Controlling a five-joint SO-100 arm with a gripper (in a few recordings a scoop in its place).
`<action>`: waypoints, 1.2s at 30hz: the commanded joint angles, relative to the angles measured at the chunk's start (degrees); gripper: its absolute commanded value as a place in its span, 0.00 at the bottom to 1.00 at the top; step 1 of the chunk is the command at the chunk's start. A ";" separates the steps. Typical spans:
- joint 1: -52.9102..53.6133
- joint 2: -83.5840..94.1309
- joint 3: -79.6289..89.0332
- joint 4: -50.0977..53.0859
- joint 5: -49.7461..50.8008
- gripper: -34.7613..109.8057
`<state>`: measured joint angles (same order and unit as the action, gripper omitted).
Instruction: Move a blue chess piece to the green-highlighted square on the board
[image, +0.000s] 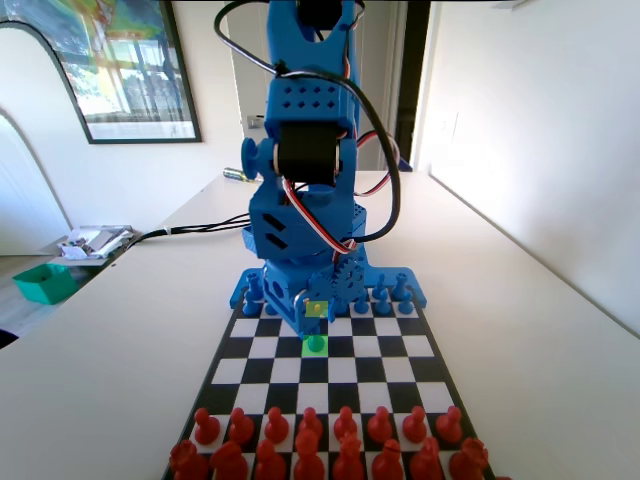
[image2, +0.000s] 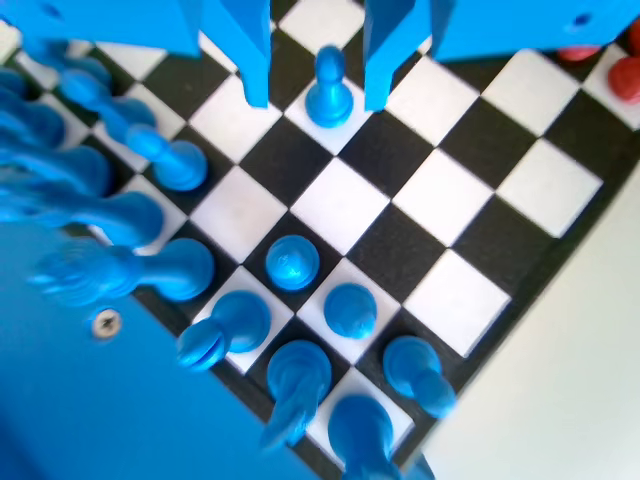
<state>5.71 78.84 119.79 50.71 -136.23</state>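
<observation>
Nearest the fixed camera, the red pieces (image: 320, 445) fill the board's (image: 430, 372) near edge in two rows. Toward the far edge, the green-highlighted square (image: 316, 346) carries the blue chess piece (image: 316, 343), which stands upright on it, tinted green, just in front of the blue pieces' own rows. In the wrist view the same pawn (image2: 328, 88) stands on a white square between the gripper's (image2: 318, 75) two jaws, which are spread apart with a clear gap on each side, holding nothing. The other blue pieces (image2: 292, 262) crowd the board's lower left edge there.
</observation>
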 joint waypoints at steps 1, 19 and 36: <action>0.62 4.39 -2.99 2.37 -0.44 0.35; -2.11 20.04 -22.59 34.10 10.63 0.26; -3.87 60.21 -17.84 47.72 31.11 0.25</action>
<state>0.44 127.97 101.16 96.50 -105.73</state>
